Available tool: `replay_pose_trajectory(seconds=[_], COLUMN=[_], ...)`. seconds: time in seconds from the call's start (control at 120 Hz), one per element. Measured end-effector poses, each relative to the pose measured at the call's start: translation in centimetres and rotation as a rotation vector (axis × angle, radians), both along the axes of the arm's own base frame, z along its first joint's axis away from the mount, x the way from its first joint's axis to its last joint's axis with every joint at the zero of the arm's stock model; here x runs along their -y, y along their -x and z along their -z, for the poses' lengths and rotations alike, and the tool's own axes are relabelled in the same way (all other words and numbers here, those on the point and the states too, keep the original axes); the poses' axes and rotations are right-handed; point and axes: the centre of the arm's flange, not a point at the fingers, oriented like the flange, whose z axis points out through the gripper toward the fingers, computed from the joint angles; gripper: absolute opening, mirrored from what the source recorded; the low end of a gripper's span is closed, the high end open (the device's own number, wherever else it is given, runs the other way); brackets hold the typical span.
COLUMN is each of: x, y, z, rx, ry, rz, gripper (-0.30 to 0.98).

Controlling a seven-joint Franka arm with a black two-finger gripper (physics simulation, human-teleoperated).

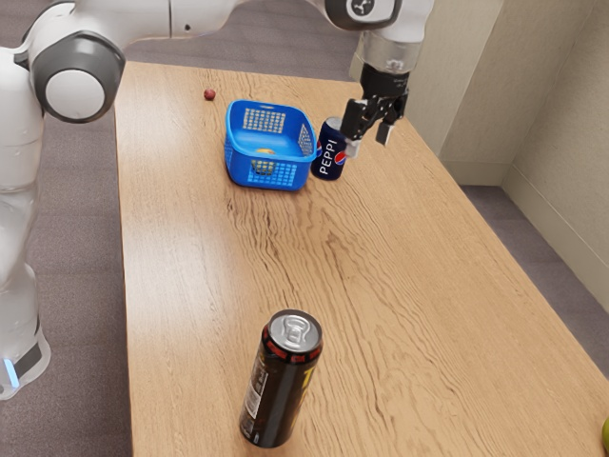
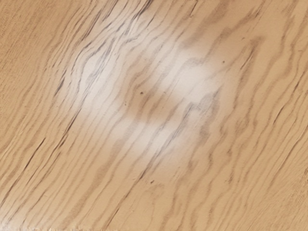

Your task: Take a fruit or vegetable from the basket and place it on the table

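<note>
- The yellow-orange fruit or vegetable [image 1: 265, 152] lay inside the blue basket [image 1: 271, 103], low down, partly hidden by the near wall; bits of its color showed through the lattice.
- The basket stood upright on the wooden table [image 1: 190, 286], its rim open to the top.
- The gripper [image 1: 368, 143] was raised above the table, off to the basket's side, toward the exterior view's right. Its jaws stood apart.
- The fruit or vegetable lay well outside the jaws, lower than they were and toward the exterior view's left.
- The arm [image 1: 214, 14] came in from the exterior view's left, ran across the top and bent down at the wrist, so the hand [image 1: 384, 88] pointed downward, slightly tilted. The wrist view looked onto wood grain with pale patches of glare.
- A dark blue can [image 1: 329, 157] stood upright just beside the basket, on the gripper's side; it read "PEPPI" in white letters, next to a red, white and blue emblem.
- A tall black can [image 1: 278, 386] stood upright much nearer the camera, with red lettering round its shoulder, too small to read, a yellow mark and a pale printed panel.
- A small red ball-like thing [image 1: 209, 94] rested on the table beyond the basket, and a yellow-green thing [image 1: 606, 436] was partly in sight at the exterior view's right edge.
</note>
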Motion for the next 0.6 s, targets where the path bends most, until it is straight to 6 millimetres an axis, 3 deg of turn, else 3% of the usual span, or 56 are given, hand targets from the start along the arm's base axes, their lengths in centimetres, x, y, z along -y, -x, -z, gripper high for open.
replay_pose_trajectory(seconds=[0.167,0.333,0.4,0.6], x=[0.5,0.4,-2.1,-11.3], y=[0.2,0.3,-0.5,-0.6], z=[-0.3,-0.5,0.9,1.9], rx=[0.001,0.011,-0.006,0.01], ry=[0.004,0.006,0.001,0.003], rz=[-0.057,0.065,0.118,0.293], gripper=[0.69,0.69,0.69,0.69])
